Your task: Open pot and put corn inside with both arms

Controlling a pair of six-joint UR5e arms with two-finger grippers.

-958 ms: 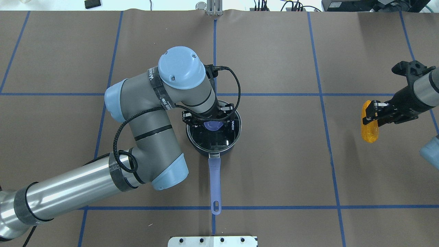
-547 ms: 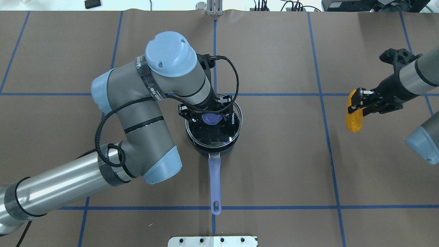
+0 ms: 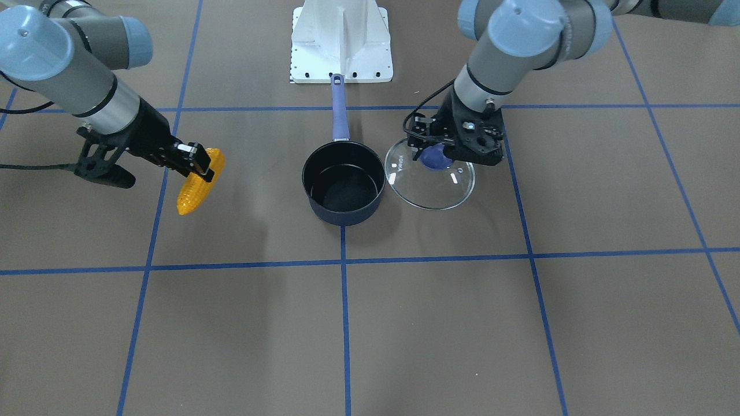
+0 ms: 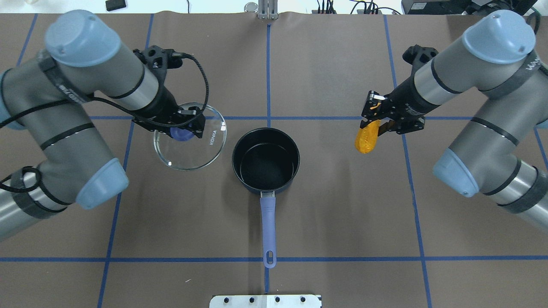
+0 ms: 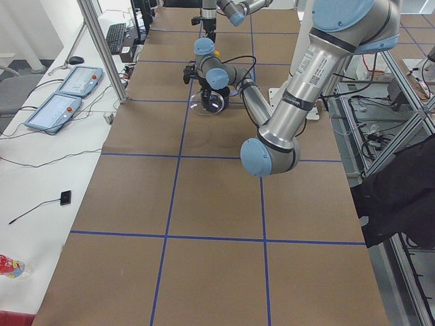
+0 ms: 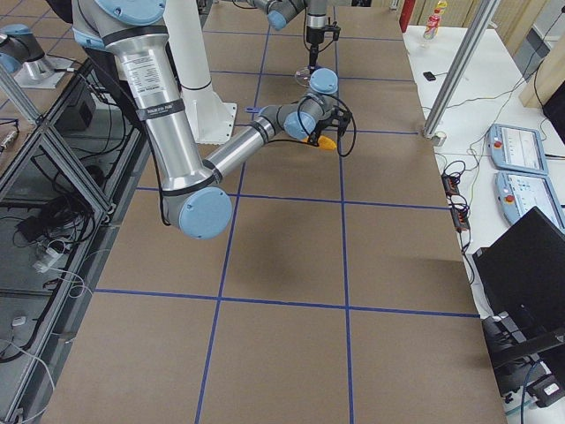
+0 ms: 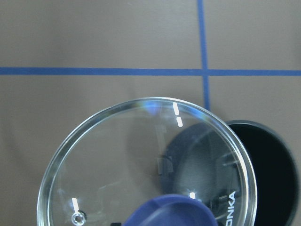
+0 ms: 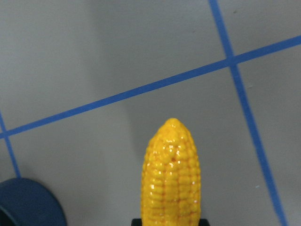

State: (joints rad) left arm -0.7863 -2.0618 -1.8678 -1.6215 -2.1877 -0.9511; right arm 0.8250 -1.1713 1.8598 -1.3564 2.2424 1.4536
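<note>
Brown mat with blue tape grid, pot open at frame centre. Left gripper clamps the lid by its knob, just left of pot. Right gripper grips corn, well apart, centre-right.

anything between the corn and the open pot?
Nothing visible. The lid, held by the left gripper, sits on the pot's opposite side; only bare table lies between the corn in the right gripper and the pot.

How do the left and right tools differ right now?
The left tool grips the glass lid by its knob; the right tool grips the corn by one end. The left tool is nearer the pot than the right tool. Both are shut on a load.
</note>
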